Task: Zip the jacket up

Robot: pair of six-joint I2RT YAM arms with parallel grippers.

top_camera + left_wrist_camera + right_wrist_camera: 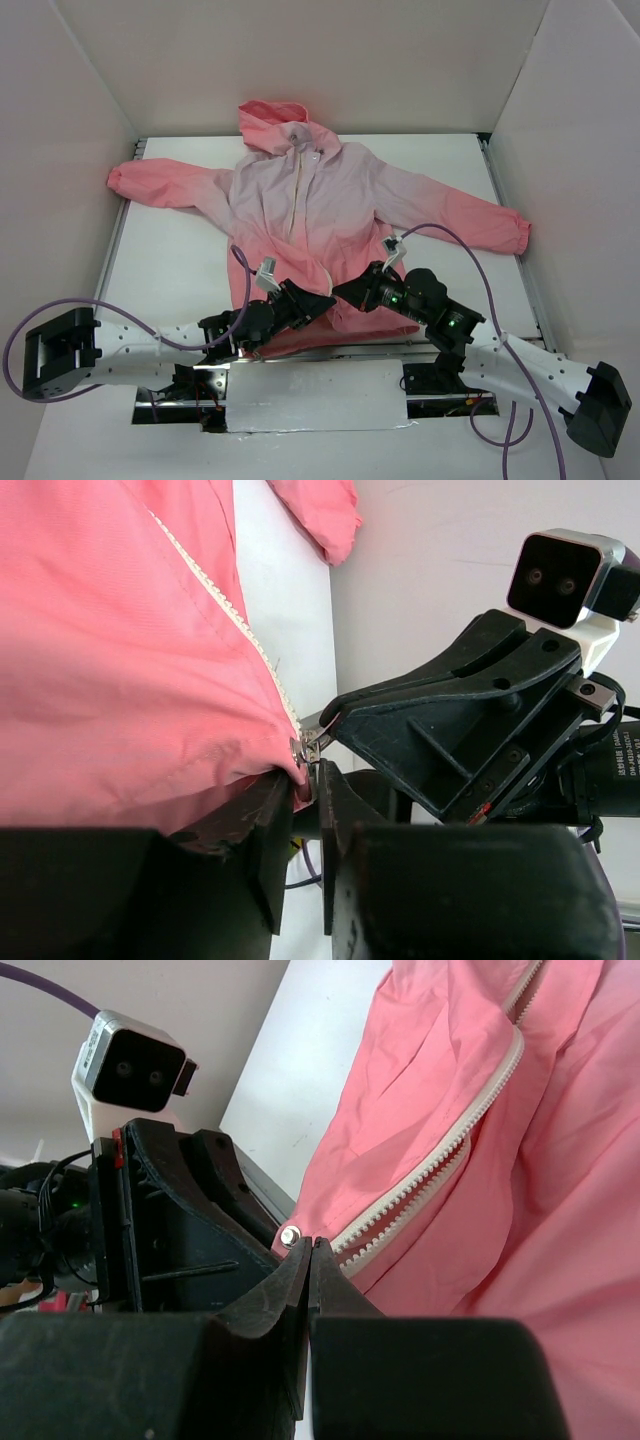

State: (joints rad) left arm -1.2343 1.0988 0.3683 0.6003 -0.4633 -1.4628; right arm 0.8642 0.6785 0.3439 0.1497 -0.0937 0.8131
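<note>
Thin coral-pink hooded windbreaker jacket (300, 200): light, limp, slippery. Left gripper (305, 785) closes on zipper slider between its fingers. Right gripper (308, 1245) pinched shut on cream zipper (430, 1160) base at fingertips. Best hold judged: slider, not cloth.

My left arm (130, 350) and right arm (540, 365) are white, hole-dotted links with black joints. The fingers (270, 1300) are black wedges; behind them sits a white two-lens camera (560, 575), purple cables (480, 265) trailing back, green lights (397, 297) glowing.
</note>
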